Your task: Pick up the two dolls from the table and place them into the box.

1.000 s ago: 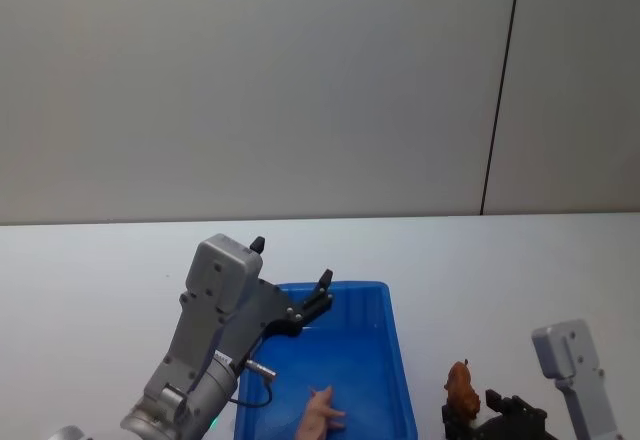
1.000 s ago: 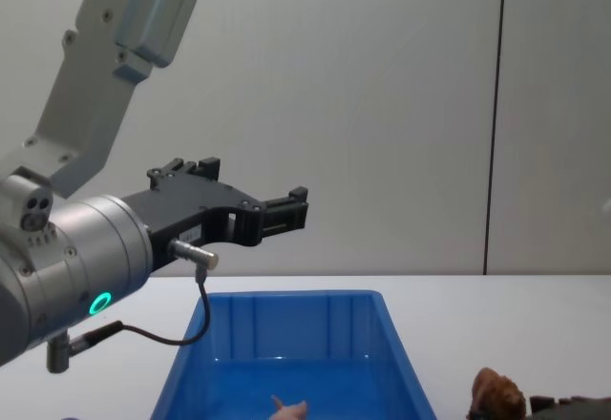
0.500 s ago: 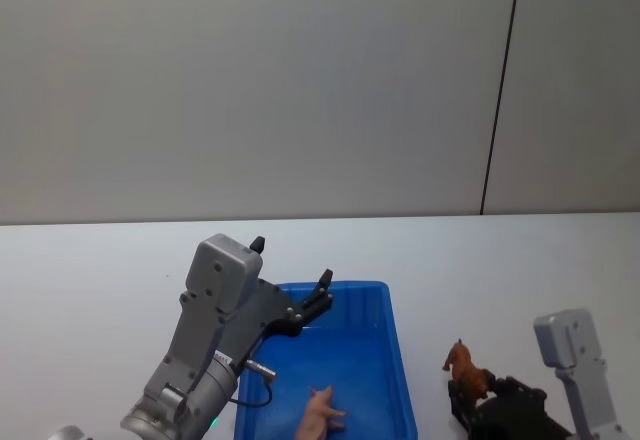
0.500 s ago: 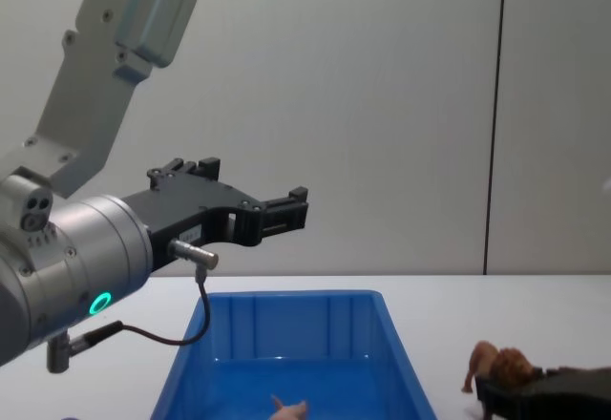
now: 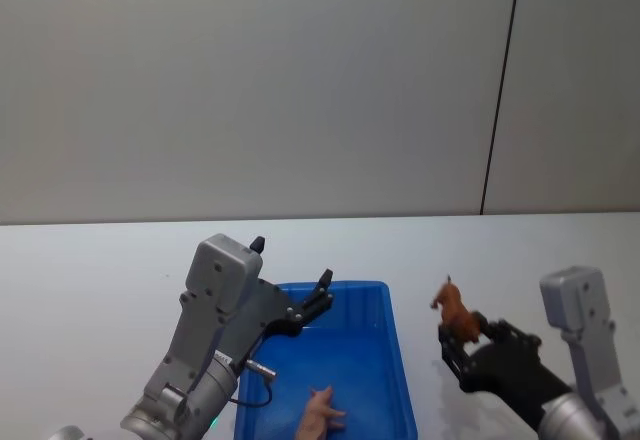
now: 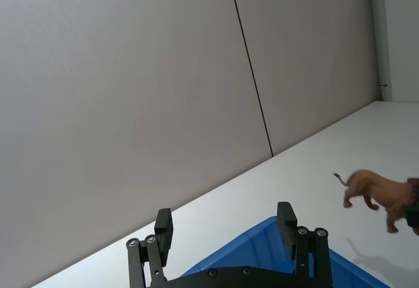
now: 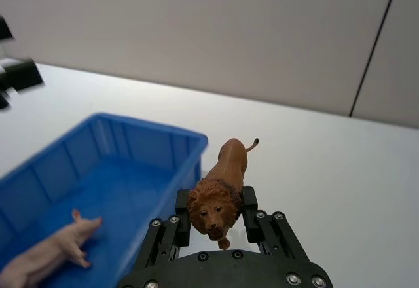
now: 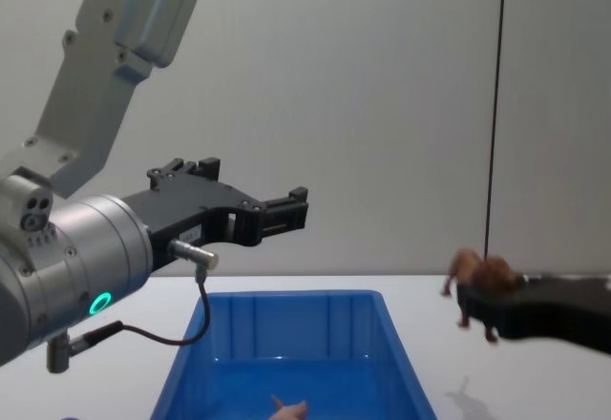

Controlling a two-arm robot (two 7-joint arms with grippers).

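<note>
Reddish-brown and shaggy-maned, the toy lion (image 5: 456,310) now hangs in the air, pinched at its front end between the two fingers of the right gripper (image 5: 461,333), which are closed against its sides just behind the head. A second ago it stood on the white table (image 5: 100,260) to the right of the blue bin (image 5: 398,350) with the gripper low around it; half a second ago it had just left the surface. Now it is clear of the tabletop, and the chest view shows its faint shadow on the white surface below. It sits just beside the bin's right rim, not over the inside, with its tail pointing away from the gripper (the right wrist view looks straight at its face).

The pink toy pig (image 5: 322,412) lies on its side on the bin floor near the close end, where it lay in the earlier frames.

The left gripper (image 6: 224,219) has not moved: it hovers above the bin's far left part with its fingers spread wide and nothing between them
</note>
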